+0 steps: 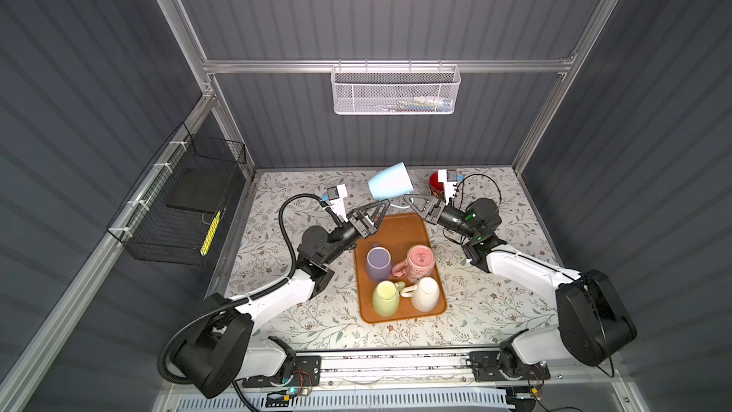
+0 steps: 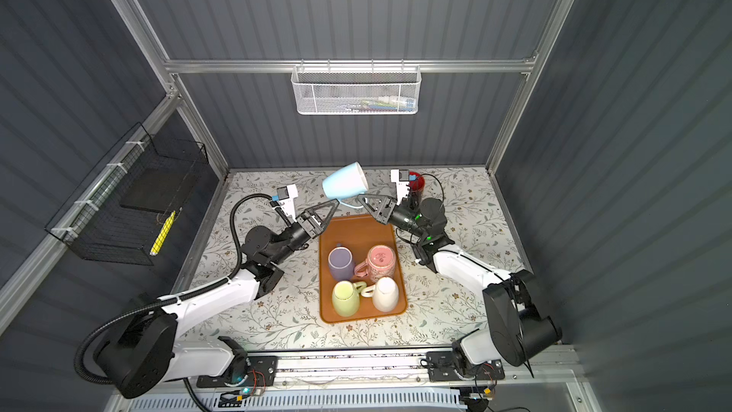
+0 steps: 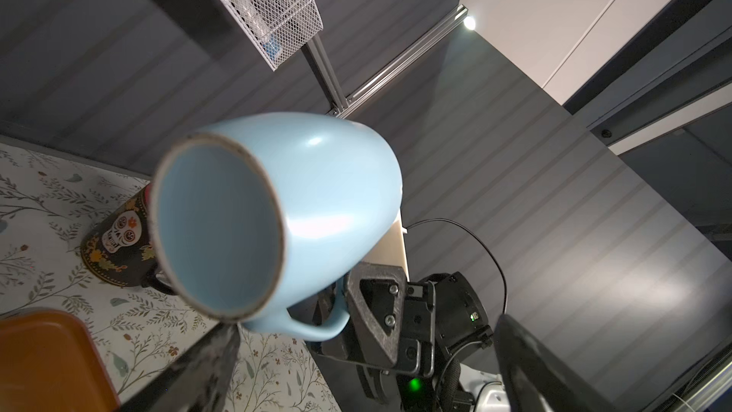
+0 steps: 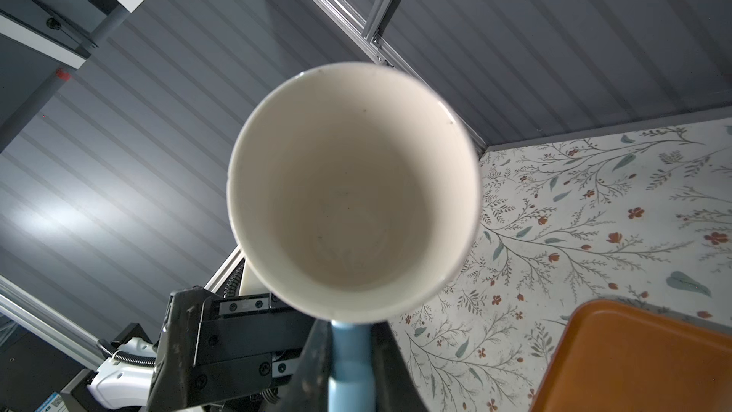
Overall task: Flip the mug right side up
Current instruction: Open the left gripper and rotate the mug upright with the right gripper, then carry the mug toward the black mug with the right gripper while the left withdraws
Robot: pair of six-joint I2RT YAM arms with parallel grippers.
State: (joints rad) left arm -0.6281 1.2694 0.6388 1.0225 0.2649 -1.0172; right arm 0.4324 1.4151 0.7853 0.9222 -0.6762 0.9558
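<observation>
The right end effector [image 1: 412,200] is clamped on the handle [image 4: 350,362] of the blue mug [image 1: 390,181]; in the right wrist view the blue handle sits pinched between its two dark fingers. The left end effector [image 1: 379,214] stands with its jaws wide apart just below and left of the mug in both top views, gripping nothing; whether one fingertip brushes the mug's foot cannot be told.

The mug hangs in the air at the upper middle of the frame, above the far end of the orange tray [image 1: 400,227], lying roughly on its side with its mouth turned toward the upper right. So the task looks about midway: the mug is lifted and partly turned; what is left, by this judgement, is to bring the mouth fully upward, set it on the bench [image 1: 495,303] or tray, and let go.

Only the right wrist view shows the pale inside of the mug; only the left wrist view shows its rough foot ring and a skull mug [image 3: 119,243] behind it; the top views alone show other mugs [image 1: 420,261] on the tray.
</observation>
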